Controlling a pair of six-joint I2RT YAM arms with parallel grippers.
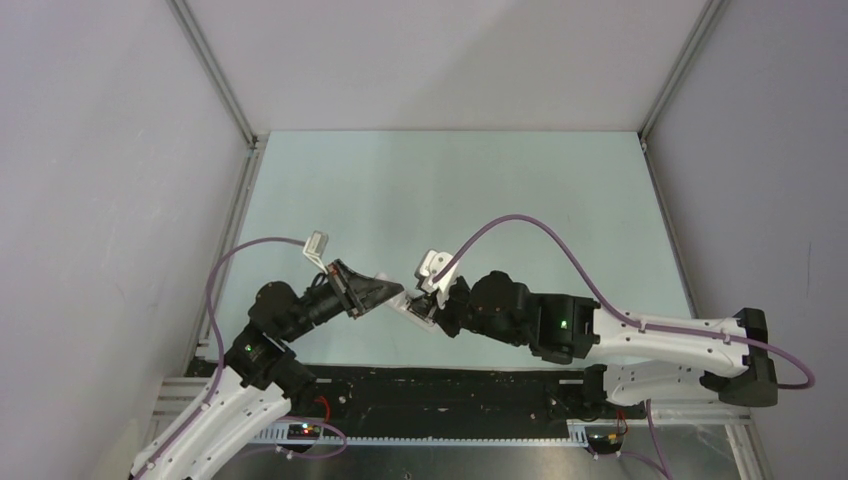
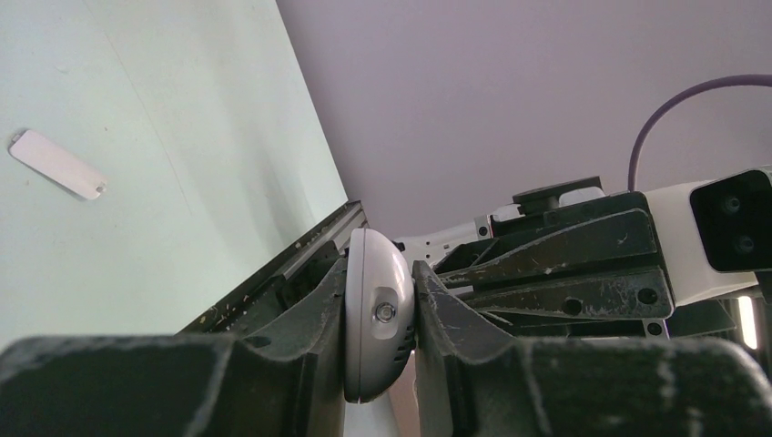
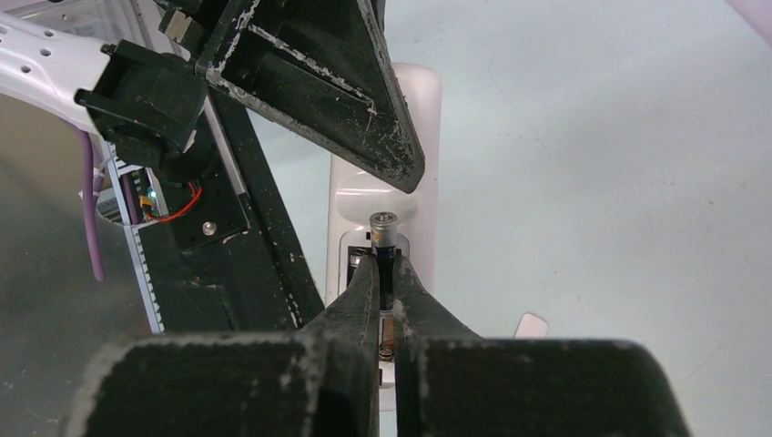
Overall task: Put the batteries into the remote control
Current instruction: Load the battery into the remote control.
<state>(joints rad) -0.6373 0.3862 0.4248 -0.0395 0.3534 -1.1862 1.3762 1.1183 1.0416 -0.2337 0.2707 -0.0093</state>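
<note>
Right wrist view: one battery (image 3: pixel 383 232) poised at the bay, loading not finished.
Right gripper (image 3: pixel 384 270) is clamped on this battery, over the open bay (image 3: pixel 356 261). Left gripper (image 2: pixel 382 273) is clamped on the remote control (image 3: pixel 426 127), high above the table (image 1: pixel 450 190). I cannot tell where the second cell is.

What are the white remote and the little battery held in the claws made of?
The remote control looks like moulded plastic: plain white, with a soft satin sheen and rounded edges. The battery is probably a metal cell in a dark printed wrap, since its bare end cap shines silver.
</note>
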